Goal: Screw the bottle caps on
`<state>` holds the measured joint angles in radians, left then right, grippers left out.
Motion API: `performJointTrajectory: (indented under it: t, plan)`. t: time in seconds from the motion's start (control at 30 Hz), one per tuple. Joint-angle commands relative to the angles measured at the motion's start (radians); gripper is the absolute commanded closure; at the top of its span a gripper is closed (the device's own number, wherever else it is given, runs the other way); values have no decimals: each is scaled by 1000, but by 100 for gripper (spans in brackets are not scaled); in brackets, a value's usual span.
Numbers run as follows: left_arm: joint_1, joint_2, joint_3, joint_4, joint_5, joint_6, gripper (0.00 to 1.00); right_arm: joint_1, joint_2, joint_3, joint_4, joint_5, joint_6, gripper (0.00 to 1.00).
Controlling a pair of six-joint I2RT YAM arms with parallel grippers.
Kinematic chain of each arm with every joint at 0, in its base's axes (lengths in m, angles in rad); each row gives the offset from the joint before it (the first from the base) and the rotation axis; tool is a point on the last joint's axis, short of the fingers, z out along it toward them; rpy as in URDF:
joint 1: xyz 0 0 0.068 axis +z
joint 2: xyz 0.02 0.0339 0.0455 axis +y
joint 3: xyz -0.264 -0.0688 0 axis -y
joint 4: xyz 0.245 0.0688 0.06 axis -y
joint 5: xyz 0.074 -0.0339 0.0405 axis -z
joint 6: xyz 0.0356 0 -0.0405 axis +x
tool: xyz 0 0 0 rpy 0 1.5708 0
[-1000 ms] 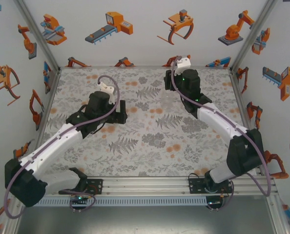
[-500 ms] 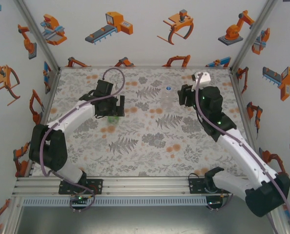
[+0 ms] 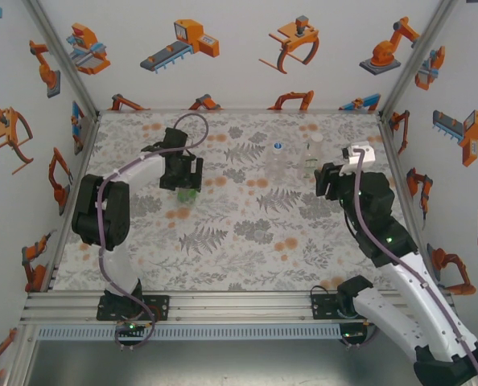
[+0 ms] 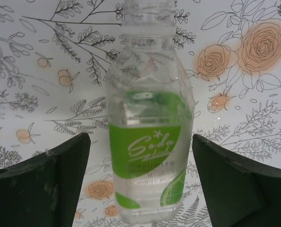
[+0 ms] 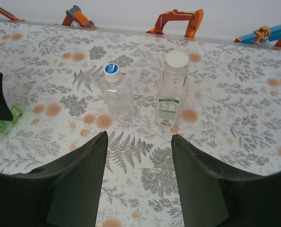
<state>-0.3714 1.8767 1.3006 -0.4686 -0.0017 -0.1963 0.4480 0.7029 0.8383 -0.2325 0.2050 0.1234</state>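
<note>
While the left gripper's (image 4: 140, 139) jaws stand open on either side of the green-label bottle (image 4: 147, 94), touching neither flank, the grip is best centred on the label and closed gently, since thin plastic probably buckles. Its neck is bare and should stay clear for a cap. The right gripper (image 5: 139, 136) is open and empty, facing the blue-capped bottle (image 5: 117, 97) and the white-capped bottle (image 5: 172, 94) beside it on the table (image 5: 235, 142).

This looks like a robot lab test cell: a floral-clothed table (image 3: 247, 241), white walls (image 3: 239, 80) behind and beside it carrying orange robot cartoons (image 3: 183, 42), aluminium framing (image 3: 62, 56) at its corners, and an extrusion rail (image 3: 239, 305) along its near edge.
</note>
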Motion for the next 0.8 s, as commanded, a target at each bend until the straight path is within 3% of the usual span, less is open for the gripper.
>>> performJointTrajectory:
  t: [0.0,0.77]
  plan:
    - [6,27,39,-33,21,28,21,-5,-34,-16,-57,43,22,46]
    - [0,79,42,-44,22,2,48,-5,-131,-42,-132,79,24,46]
